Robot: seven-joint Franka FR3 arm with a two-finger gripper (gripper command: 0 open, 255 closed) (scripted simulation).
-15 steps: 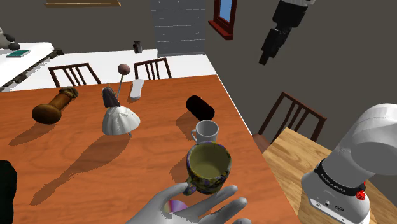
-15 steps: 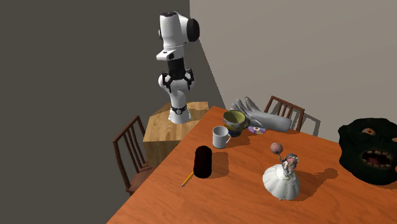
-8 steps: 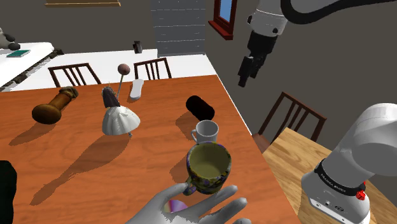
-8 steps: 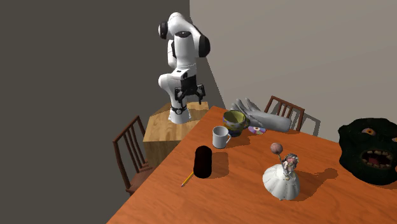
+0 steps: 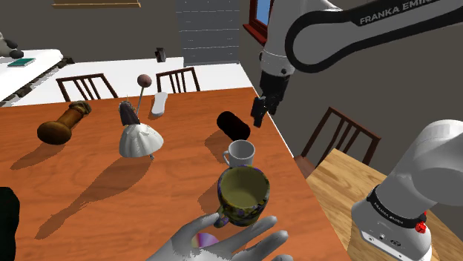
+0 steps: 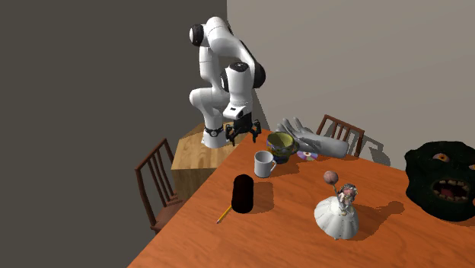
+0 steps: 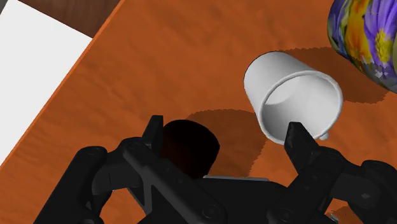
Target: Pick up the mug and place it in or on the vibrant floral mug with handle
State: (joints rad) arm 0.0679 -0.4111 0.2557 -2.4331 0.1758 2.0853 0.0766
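Note:
A plain white mug (image 5: 241, 153) (image 6: 263, 163) (image 7: 294, 98) stands upright on the wooden table (image 5: 96, 185), near its edge. Just beside it is the floral mug (image 5: 243, 194) (image 6: 280, 145) (image 7: 366, 35), purple and yellow outside and olive inside. My black gripper (image 5: 260, 115) (image 6: 240, 135) (image 7: 226, 133) hangs open in the air above the table edge, a little short of the white mug and holding nothing. In the wrist view one fingertip (image 7: 298, 137) overlaps the white mug's rim, and the other fingertip (image 7: 153, 130) is beside a black cylinder (image 7: 188, 143).
The black cylinder (image 5: 234, 124) (image 6: 243, 193) lies near the white mug, with a pencil (image 6: 224, 215) beyond it. A grey hand sculpture (image 5: 222, 241) (image 6: 316, 137) adjoins the floral mug. A doll figure (image 5: 139, 137), a wooden piece (image 5: 63, 124), a black mask (image 6: 441, 179) and chairs (image 5: 337, 137) surround the area.
The arm has swung down from high above the stand toward the table edge, bringing the gripper close to the white mug. The fingers stayed open and nothing on the table moved.

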